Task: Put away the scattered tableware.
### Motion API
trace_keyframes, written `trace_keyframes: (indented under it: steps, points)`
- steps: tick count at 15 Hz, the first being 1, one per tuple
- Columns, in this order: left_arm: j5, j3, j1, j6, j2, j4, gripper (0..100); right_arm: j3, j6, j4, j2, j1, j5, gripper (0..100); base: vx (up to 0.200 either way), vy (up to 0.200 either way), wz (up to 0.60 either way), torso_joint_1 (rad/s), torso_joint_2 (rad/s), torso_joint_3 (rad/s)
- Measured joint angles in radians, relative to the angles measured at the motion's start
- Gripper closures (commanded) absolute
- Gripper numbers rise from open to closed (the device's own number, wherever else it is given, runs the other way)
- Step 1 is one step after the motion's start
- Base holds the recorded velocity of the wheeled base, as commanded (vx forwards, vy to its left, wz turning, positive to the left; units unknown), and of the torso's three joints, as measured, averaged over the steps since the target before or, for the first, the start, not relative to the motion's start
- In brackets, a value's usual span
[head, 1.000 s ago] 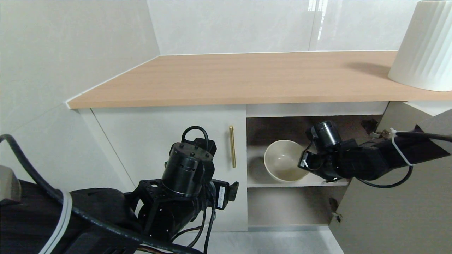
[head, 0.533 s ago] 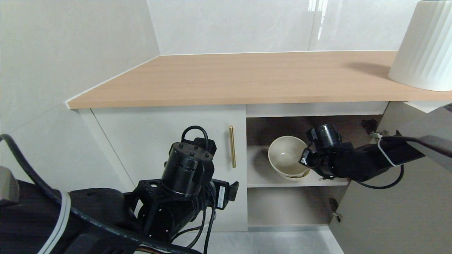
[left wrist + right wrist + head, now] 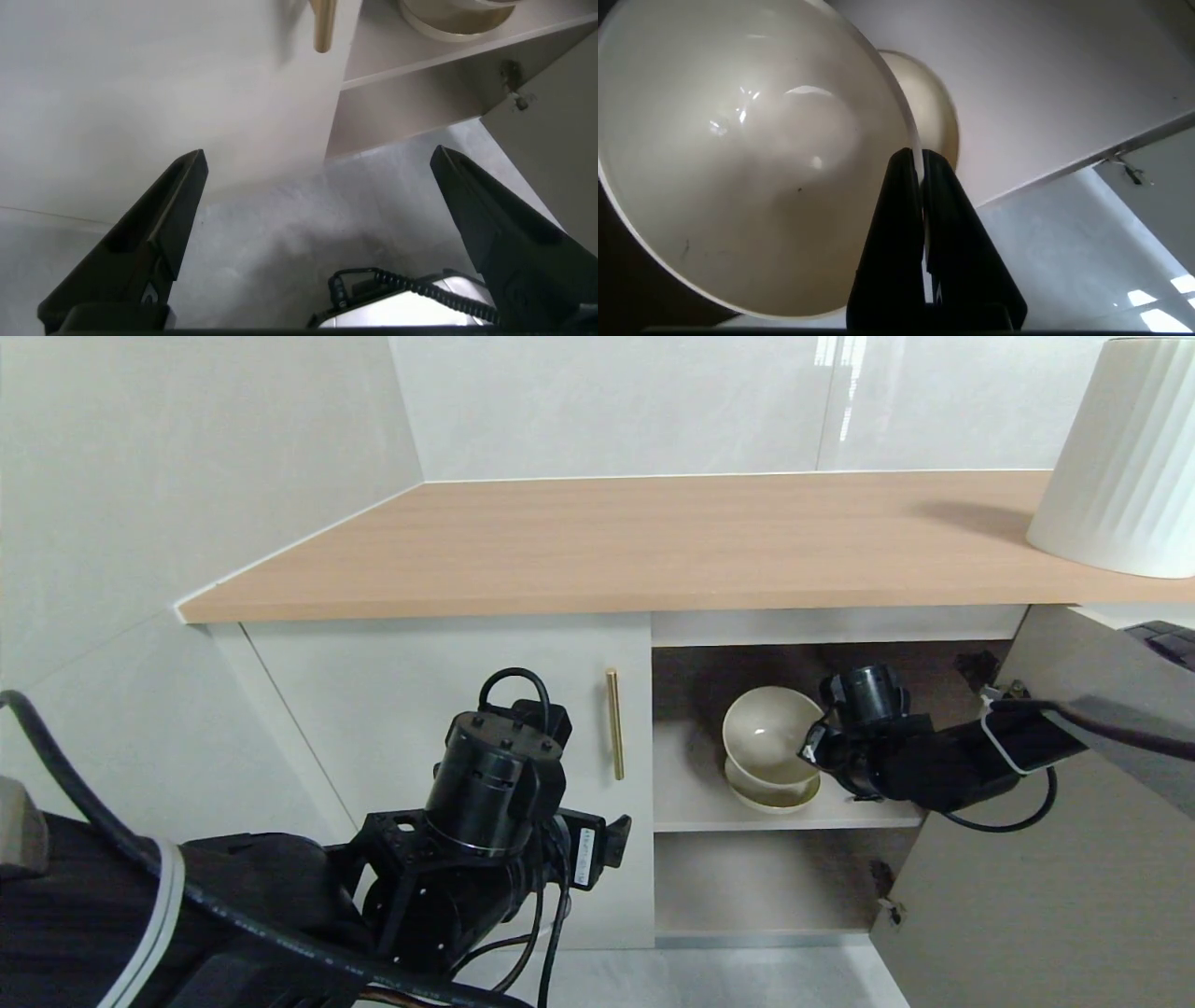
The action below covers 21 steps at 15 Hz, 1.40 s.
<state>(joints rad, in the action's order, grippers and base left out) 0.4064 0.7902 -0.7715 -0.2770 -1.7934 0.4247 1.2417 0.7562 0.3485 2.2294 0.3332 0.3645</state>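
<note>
1. Your right jaws are clenching the rim of a cream bowl point(image 3: 770, 737) and holding it tilted inside the open cabinet, at 3 o'clock from the brass handle point(image 3: 613, 723).
2. The bowl is hanging over a second bowl point(image 3: 773, 795), which is sitting on the middle shelf point(image 3: 686, 807) at 6 o'clock from it. You cannot tell whether the two are touching.
3. Your left jaws are standing released and holding nothing, pointing down at the floor point(image 3: 280, 233) before the closed door.
4. Risk: you are gripping only a thin edge of rim, so the bowl could be pivoting or slipping if you are moving quickly.
5. Risk: letting go while the bowl is tilting this much could send it clattering onto the lower bowl, chipping either one, or rolling toward the shelf's front edge.
6. Risk: your right arm is reaching in beside the open door point(image 3: 1008, 896), at 4 o'clock from the bowl, and a wide withdrawal could be knocking it.
7. Hidden: the right arm is covering the held bowl's rim at 3 o'clock and the shelf behind it, and the cabinet's back is lying in shadow. The lower piece is showing only its rim, so it may be a shallow dish.
</note>
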Motion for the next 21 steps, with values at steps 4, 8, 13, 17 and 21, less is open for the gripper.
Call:
trace_keyframes:
  steps: [4,8,13,17,21]
  points:
    - [0.0,0.0,0.0,0.0,0.0,0.0,0,0.044,-0.009,-0.001,0.048,-0.007,0.001,100,0.0,0.0,0.0,0.0,0.0,0.0]
    - [0.0,0.0,0.0,0.0,0.0,0.0,0,0.068,-0.012,-0.006,0.079,-0.007,0.001,100,0.0,0.0,0.0,0.0,0.0,0.0]
    - [0.0,0.0,0.0,0.0,0.0,0.0,0,0.071,-0.012,-0.009,0.094,-0.007,0.001,100,0.0,0.0,0.0,0.0,0.0,0.0]
    - [0.0,0.0,0.002,0.0,0.0,0.002,0,0.071,-0.014,-0.01,0.099,-0.007,0.001,100,0.0,0.0,0.0,0.0,0.0,0.0]
    - [0.0,0.0,0.003,0.0,0.0,0.002,0,0.066,-0.023,-0.01,0.1,-0.007,0.001,0,0.0,0.0,0.0,0.0,0.0,0.0]
